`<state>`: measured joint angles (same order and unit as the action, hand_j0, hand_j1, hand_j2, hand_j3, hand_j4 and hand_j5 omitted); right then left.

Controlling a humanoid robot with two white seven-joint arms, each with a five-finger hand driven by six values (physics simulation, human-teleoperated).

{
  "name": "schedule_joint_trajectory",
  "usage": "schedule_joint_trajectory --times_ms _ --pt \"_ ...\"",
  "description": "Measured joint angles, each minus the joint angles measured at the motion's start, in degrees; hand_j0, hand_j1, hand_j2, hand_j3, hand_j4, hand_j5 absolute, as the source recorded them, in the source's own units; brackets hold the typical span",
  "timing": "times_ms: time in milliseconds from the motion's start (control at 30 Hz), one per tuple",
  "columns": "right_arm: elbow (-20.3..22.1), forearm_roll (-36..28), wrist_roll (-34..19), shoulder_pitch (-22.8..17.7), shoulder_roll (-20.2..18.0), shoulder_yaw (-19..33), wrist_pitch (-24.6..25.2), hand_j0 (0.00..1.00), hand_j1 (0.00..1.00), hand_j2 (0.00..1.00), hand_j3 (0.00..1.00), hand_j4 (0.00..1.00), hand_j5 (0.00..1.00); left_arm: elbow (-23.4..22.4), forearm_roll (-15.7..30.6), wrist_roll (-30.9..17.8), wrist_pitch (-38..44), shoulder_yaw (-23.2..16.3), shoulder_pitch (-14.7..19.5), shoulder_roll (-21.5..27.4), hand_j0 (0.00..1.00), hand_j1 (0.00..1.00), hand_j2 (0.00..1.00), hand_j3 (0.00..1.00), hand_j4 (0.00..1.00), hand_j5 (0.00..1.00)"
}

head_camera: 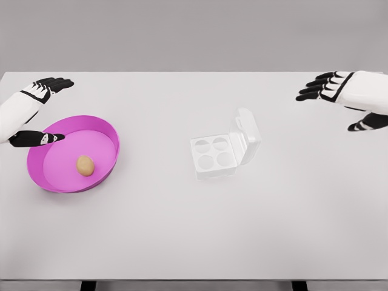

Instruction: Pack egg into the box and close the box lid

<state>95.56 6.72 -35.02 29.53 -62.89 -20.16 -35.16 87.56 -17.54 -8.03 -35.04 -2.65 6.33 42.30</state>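
Nothing's packed yet: my left hand (33,112) and right hand (345,97) hover open, so next I reach into the bowl (109,130) for the egg (85,165), box (225,150) lid up.

A single head-mounted camera looks steeply down on a white desk (194,230) from the near edge, facing the grey wall at 12 o'clock. The whole desk top fills the frame at middling range, with both arms entering at 9 and 3 o'clock.
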Motion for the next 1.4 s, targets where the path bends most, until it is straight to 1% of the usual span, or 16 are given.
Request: schedule_joint_trajectory --times_ms 100,167,267,300,400,467,500,600,667,700,767,833,967,1167,1333,1400 --pt "-0.5 -1.1 0.0 -0.5 0.0 0.4 0.0 1.0 1.0 1.0 1.0 1.0 1.0 0.0 -0.1 -0.1 0.0 0.0 0.1 0.0 1.0 1.0 1.0 1.0 1.0 1.0" --pt "-0.5 -1.4 0.0 -2.8 -0.1 0.5 0.0 1.0 1.0 1.0 1.0 1.0 1.0 0.1 -0.8 -0.3 0.0 0.0 0.4 0.3 1.0 1.0 1.0 1.0 1.0 1.0" --pt "-1.5 -3.8 0.0 -5.0 -0.7 0.9 0.0 1.0 1.0 1.0 1.0 1.0 1.0 0.2 -4.1 -0.6 0.0 0.1 1.8 1.8 1.0 1.0 1.0 1.0 1.0 1.0" --pt "-2.4 -5.2 0.0 -5.3 -1.8 0.9 0.0 1.0 1.0 1.0 1.0 1.0 1.0 0.3 -5.5 -1.2 0.0 0.1 3.9 2.3 1.0 1.0 1.0 1.0 1.0 1.0" --pt "-4.9 -7.6 0.0 -5.4 -5.9 0.8 0.0 1.0 1.0 1.0 1.0 1.0 1.0 0.8 -7.5 -5.4 0.0 -0.1 5.8 5.0 1.0 1.0 1.0 1.0 1.0 1.0" --pt "-6.4 -8.5 0.0 -9.9 -7.3 0.9 0.0 1.0 1.0 1.0 1.0 1.0 1.0 1.0 -7.8 -9.1 0.0 -0.4 7.5 6.4 1.0 1.0 1.0 1.0 1.0 1.0" --pt "-7.0 -8.8 0.0 -10.0 -7.2 1.0 0.0 1.0 1.0 1.0 1.0 1.0 1.0 1.0 -7.4 -12.2 0.0 -0.6 8.0 6.8 1.0 1.0 1.0 1.0 1.0 1.0" --pt "-7.5 -9.3 0.0 -12.0 -0.8 6.8 -0.1 1.0 1.0 1.0 1.0 1.0 1.0 1.4 -3.7 -21.4 -0.1 -1.7 9.8 7.6 1.0 1.0 1.0 1.0 1.0 1.0" --pt "-7.1 -9.1 0.0 -12.5 5.1 13.0 0.0 1.0 1.0 1.0 1.0 1.0 1.0 1.5 -1.2 -24.1 -0.1 -3.2 10.2 7.8 1.0 1.0 1.0 1.0 1.0 1.0" --pt "-6.9 -8.4 0.0 -12.6 6.5 15.3 0.0 1.0 1.0 1.0 1.0 1.0 1.0 1.6 -0.4 -25.0 -0.1 -4.0 10.3 7.8 1.0 1.0 1.0 1.0 1.0 1.0" --pt "-6.6 -7.4 0.0 -15.3 7.3 18.0 0.0 1.0 1.0 1.0 1.0 1.0 1.0 1.4 0.7 -25.9 -0.1 -6.2 11.7 7.9 1.0 1.0 1.0 1.0 1.0 1.0" --pt "-6.4 -6.3 0.0 -15.7 7.7 19.5 0.0 1.0 1.0 1.0 1.0 1.0 1.0 0.8 1.2 -26.5 -0.1 -8.7 12.2 7.8 1.0 1.0 1.0 1.0 1.0 1.0" --pt "-3.7 -5.1 0.0 -22.1 8.5 20.7 -0.1 1.0 1.0 1.0 1.0 1.0 1.0 0.1 1.4 -26.9 -0.1 -11.3 12.3 7.7 1.0 1.0 1.0 1.0 1.0 1.0" --pt "-0.2 -4.0 0.0 -21.4 9.3 20.8 0.0 1.0 1.0 1.0 1.0 1.0 1.0 -1.2 0.3 -27.0 -0.1 -14.1 12.6 7.8 1.0 1.0 1.0 1.0 1.0 1.0" --pt "0.9 0.6 0.0 -24.1 9.1 20.4 0.0 1.0 1.0 1.0 1.0 1.0 1.0 -2.5 -2.7 -27.0 -0.1 -15.1 13.5 7.7 1.0 1.0 1.0 1.0 1.0 1.0" --pt "1.0 4.5 0.0 -23.6 9.0 18.8 0.0 1.0 1.0 1.0 1.0 1.0 1.0 -2.7 -3.6 -27.0 -0.1 -15.4 13.8 7.5 0.94 0.94 0.94 0.94 0.94 0.94"
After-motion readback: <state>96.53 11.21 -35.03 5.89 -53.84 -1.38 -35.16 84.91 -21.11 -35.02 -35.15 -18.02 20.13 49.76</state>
